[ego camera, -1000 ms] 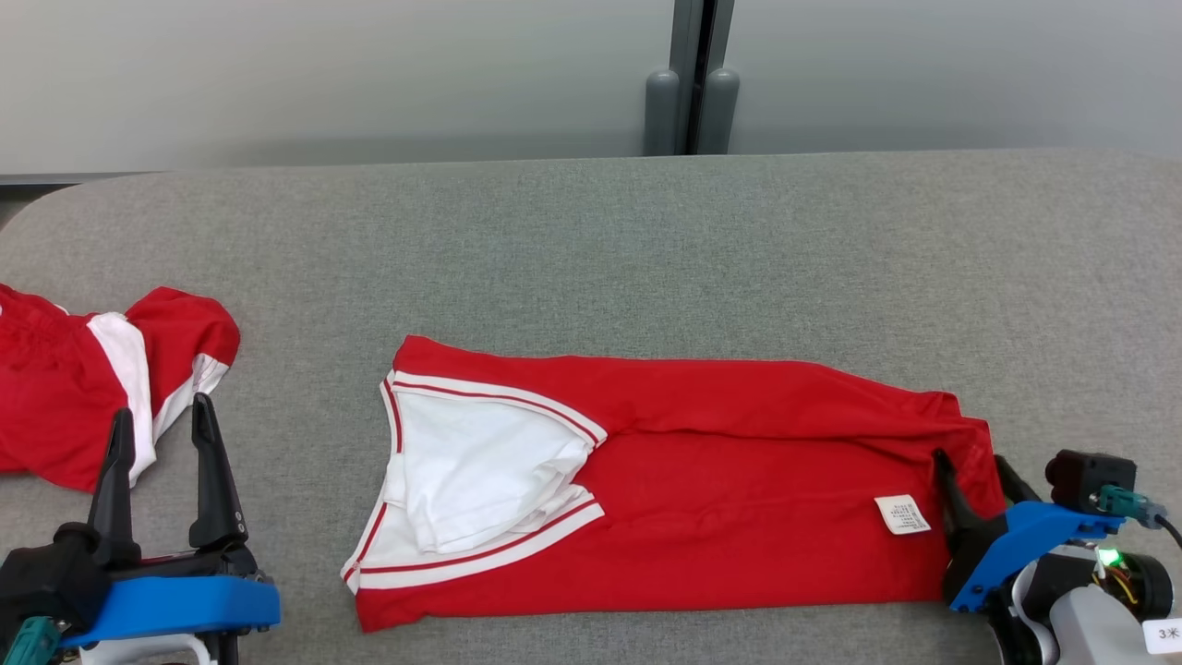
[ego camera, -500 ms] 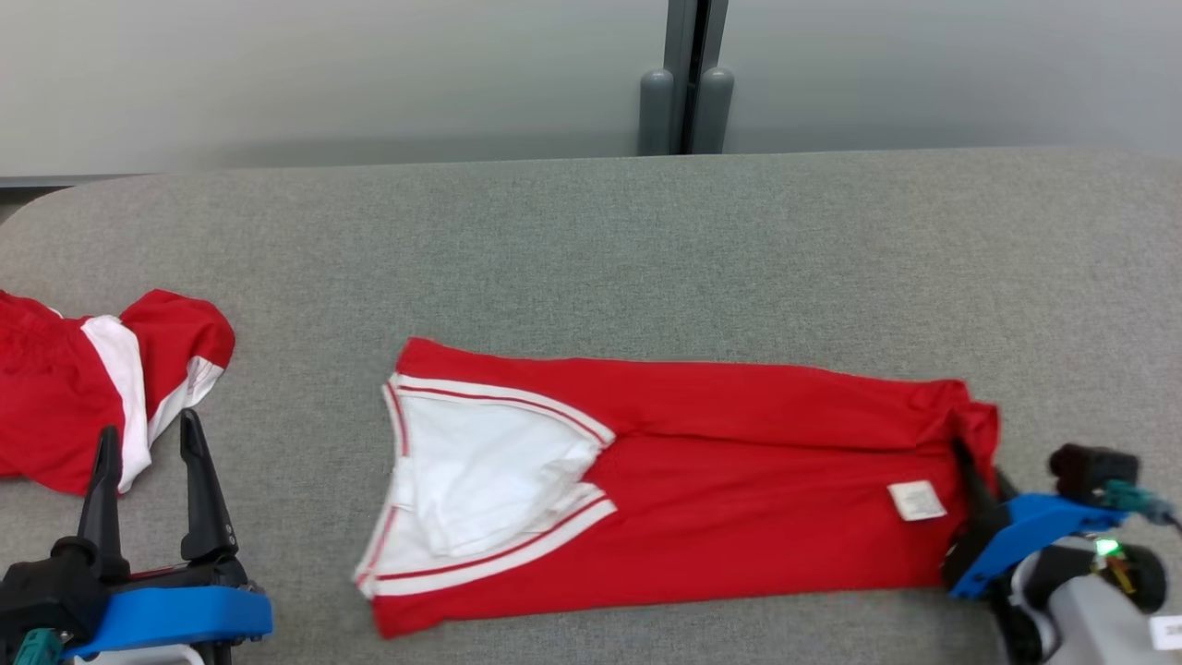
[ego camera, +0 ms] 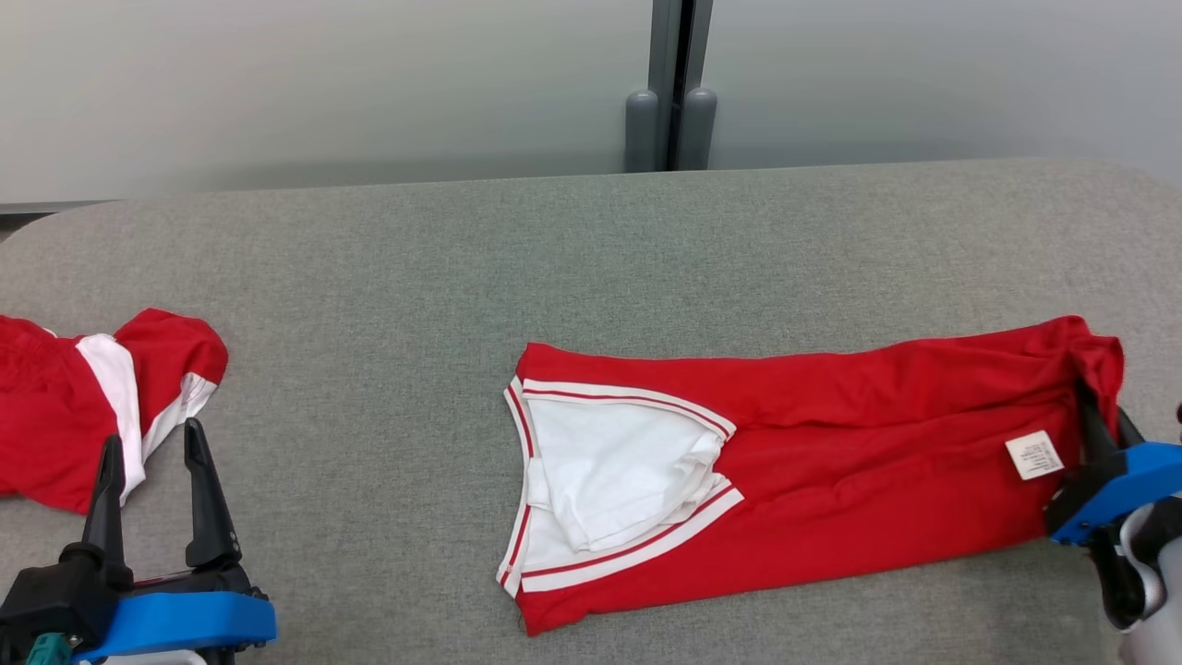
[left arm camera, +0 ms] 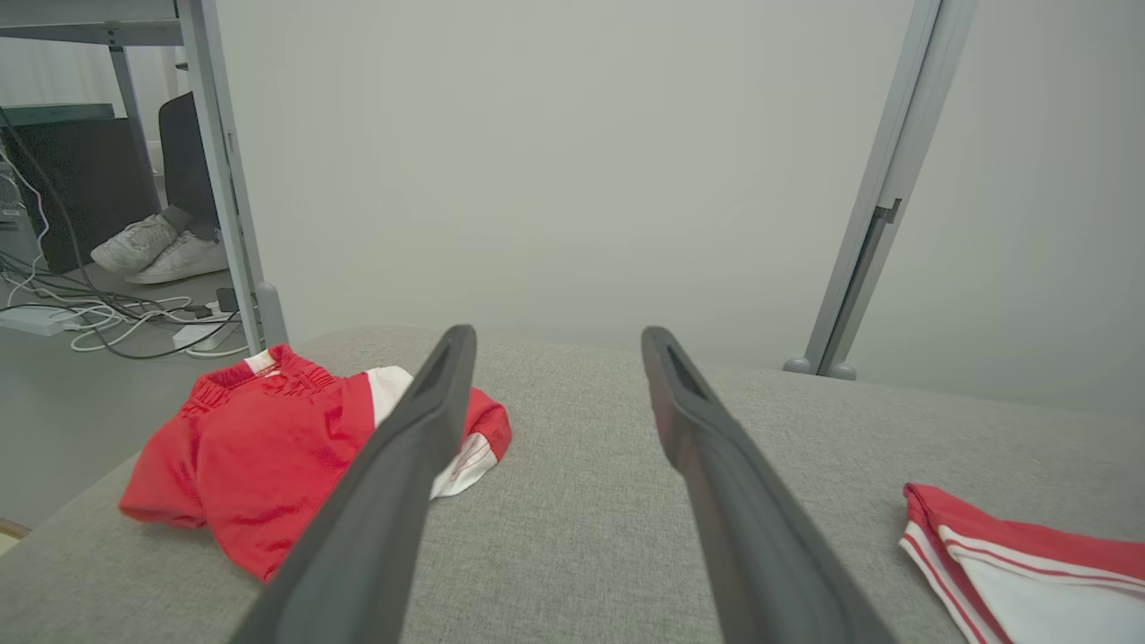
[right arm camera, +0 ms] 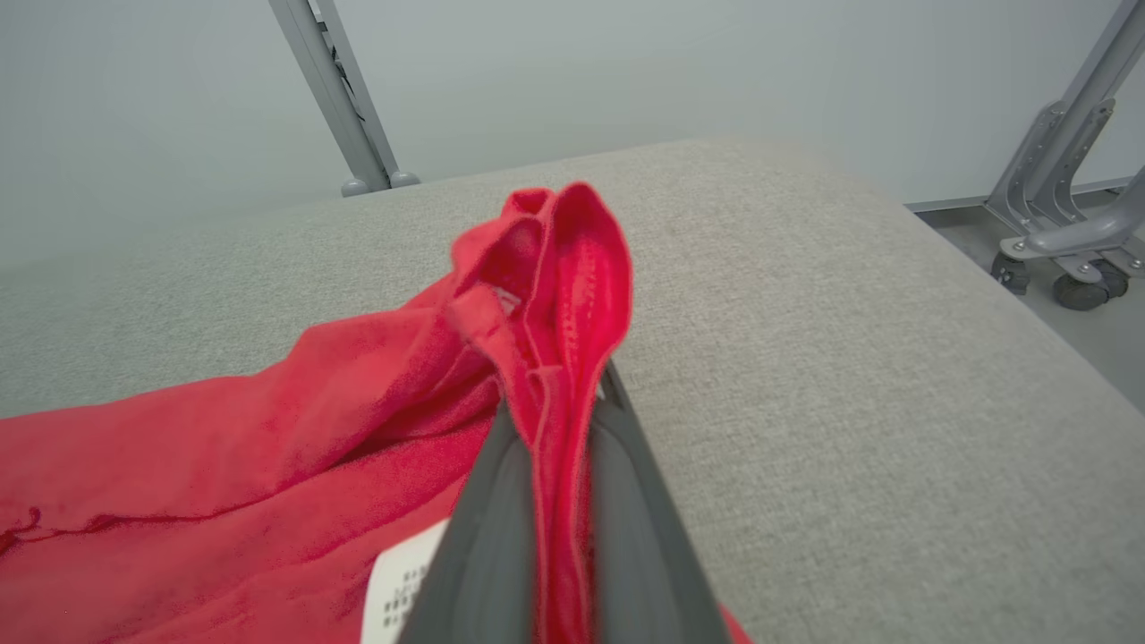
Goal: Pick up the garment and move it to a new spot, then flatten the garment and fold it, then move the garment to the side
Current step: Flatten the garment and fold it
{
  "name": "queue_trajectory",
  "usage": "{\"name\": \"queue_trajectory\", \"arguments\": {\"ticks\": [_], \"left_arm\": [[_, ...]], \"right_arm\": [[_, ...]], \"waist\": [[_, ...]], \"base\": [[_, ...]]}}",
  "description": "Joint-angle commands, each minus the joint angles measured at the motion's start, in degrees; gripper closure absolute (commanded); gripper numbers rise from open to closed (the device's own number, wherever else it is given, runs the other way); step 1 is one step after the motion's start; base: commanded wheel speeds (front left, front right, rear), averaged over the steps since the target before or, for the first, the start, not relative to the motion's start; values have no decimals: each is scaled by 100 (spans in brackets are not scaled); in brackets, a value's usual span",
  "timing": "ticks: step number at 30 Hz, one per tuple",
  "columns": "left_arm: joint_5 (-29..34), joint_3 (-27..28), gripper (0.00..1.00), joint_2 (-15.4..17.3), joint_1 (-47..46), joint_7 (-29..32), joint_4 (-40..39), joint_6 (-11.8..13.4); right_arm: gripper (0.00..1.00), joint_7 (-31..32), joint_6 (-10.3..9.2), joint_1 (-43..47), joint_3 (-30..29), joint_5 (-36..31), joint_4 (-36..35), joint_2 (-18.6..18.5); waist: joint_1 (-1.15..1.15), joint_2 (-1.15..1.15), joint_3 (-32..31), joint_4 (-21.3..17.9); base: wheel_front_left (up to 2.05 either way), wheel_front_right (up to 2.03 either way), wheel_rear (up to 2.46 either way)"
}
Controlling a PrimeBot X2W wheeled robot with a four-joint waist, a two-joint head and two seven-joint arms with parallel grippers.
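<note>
The red garment [ego camera: 831,462], with white trim and a white lining at its left end, lies folded into a long strip across the grey table [ego camera: 591,259]. My right gripper [ego camera: 1099,411] is shut on its bunched right end, beside the white care label [ego camera: 1034,455]. In the right wrist view the red hem [right arm camera: 572,268] stands pinched upright between my right gripper's [right arm camera: 559,394] fingers. My left gripper [ego camera: 152,436] stands open and holds nothing at the lower left, well apart from the strip. In the left wrist view the left gripper [left arm camera: 556,338] is open, with the garment's trimmed end [left arm camera: 1029,572] at the lower right.
A second red and white garment [ego camera: 65,416] lies crumpled at the table's left edge, just beyond my left fingers. The table's right edge [right arm camera: 1029,313] drops off close to my right gripper. A grey post [ego camera: 669,92] stands behind the table. A person's shoes [left arm camera: 161,250] rest on the floor.
The right gripper has dragged the garment to the right and slightly farther back across the table. The head camera has shifted a little. The left gripper has stayed open in place.
</note>
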Motion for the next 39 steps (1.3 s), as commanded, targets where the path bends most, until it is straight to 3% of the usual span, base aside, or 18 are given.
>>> {"name": "queue_trajectory", "arguments": {"ticks": [1, 14, 20, 29, 39], "left_arm": [[28, 41, 0, -27, 49, -15, 6, -39], [47, -139, 0, -52, -102, -15, 118, -40], [-2, -267, 0, -26, -140, -15, 147, -41], [-55, -407, 0, 9, -230, -15, 236, -41], [-94, -659, 0, -22, -409, -15, 384, -41]], "right_arm": [[100, 32, 1, -11, 39, 17, -94, 79], [100, 394, 1, 144, 1093, 101, -1215, 1033], [100, 475, 1, 59, 1619, 187, -1405, 1323], [100, 398, 1, -134, 2426, 519, -1295, 1480], [100, 85, 1, -635, 3455, 1324, -843, 1478]], "waist": [[0, 0, -9, -12], [0, 0, 8, 70], [0, 0, 19, 228], [0, 0, 70, 463], [0, 0, 100, 743]], "base": [[0, 0, 0], [0, 0, 0], [0, 0, 0], [0, 0, 0], [0, 0, 0]]}}
